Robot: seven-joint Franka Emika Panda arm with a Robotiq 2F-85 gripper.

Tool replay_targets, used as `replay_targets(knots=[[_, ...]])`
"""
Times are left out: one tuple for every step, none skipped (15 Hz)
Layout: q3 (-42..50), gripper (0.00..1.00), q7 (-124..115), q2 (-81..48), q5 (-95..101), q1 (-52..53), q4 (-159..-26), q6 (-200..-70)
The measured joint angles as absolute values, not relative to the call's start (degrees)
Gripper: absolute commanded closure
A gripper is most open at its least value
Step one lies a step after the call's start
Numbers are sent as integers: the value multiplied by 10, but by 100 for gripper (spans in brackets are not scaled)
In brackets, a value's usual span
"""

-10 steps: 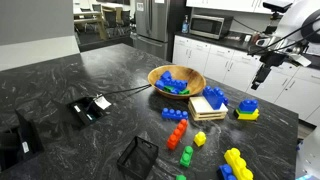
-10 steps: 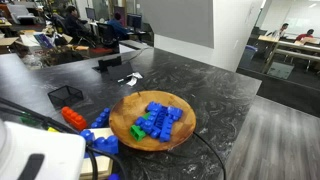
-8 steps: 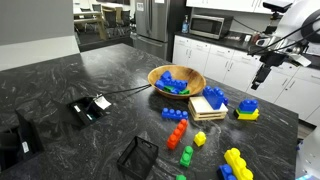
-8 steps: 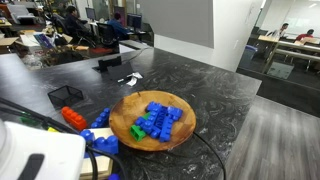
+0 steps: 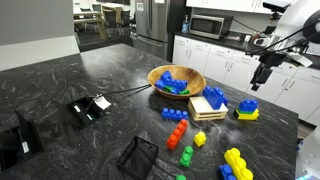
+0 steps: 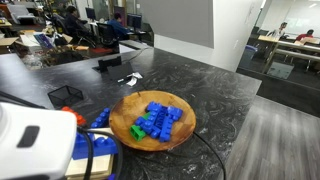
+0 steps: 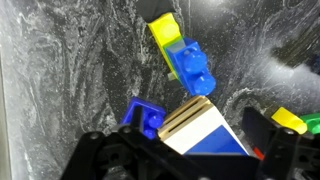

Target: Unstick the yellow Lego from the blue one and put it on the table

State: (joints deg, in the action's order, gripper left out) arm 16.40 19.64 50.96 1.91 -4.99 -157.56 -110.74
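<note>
Two bricks to separate. Located yellow Lego (image 5: 239, 162) low on the table (image 5: 110, 70), at about 5 o'clock from the wooden block stack (image 5: 207, 108), lying studs up. Noted the blue one (image 5: 227, 172) stuck at its 7 o'clock end; cannot resolve the exact joint at this size.

Found gripper (image 5: 262, 80) hovering high, well apart from the pair and at roughly their 1 o'clock, above a different flat yellow brick topped with blue (image 5: 247, 110). Read the fingers as spread apart in the wrist view, holding nothing. Could not pick out the task pair in that view.

Handling, judged:
- Hard hollow plastic: light, stiff, not fragile.
- Glossy, so probably slippery against the pads.
- Expect a firm stud fit, and expect the light pair to lift or slide as one on smooth stone.
- Take hold across the long flat sides of the yellow piece, toward the end away from the blue.
- Prefer peeling by tilt over a straight pull.
- Watch for blue riding along.
</note>
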Motion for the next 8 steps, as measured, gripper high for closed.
replay_targets(knots=[[155, 0, 209, 516, 19, -37, -1575, -1105], [145, 0, 219, 524, 19, -23, -1575, -1101], [135, 0, 228, 530, 19, -7, -1574, -1098], [124, 0, 236, 534, 19, 10, -1573, -1096], [115, 0, 239, 535, 19, 27, -1571, -1096], [107, 0, 239, 534, 16, 43, -1570, -1096], [103, 0, 238, 532, 16, 54, -1569, -1096], [103, 0, 238, 529, 16, 59, -1568, -1096]])
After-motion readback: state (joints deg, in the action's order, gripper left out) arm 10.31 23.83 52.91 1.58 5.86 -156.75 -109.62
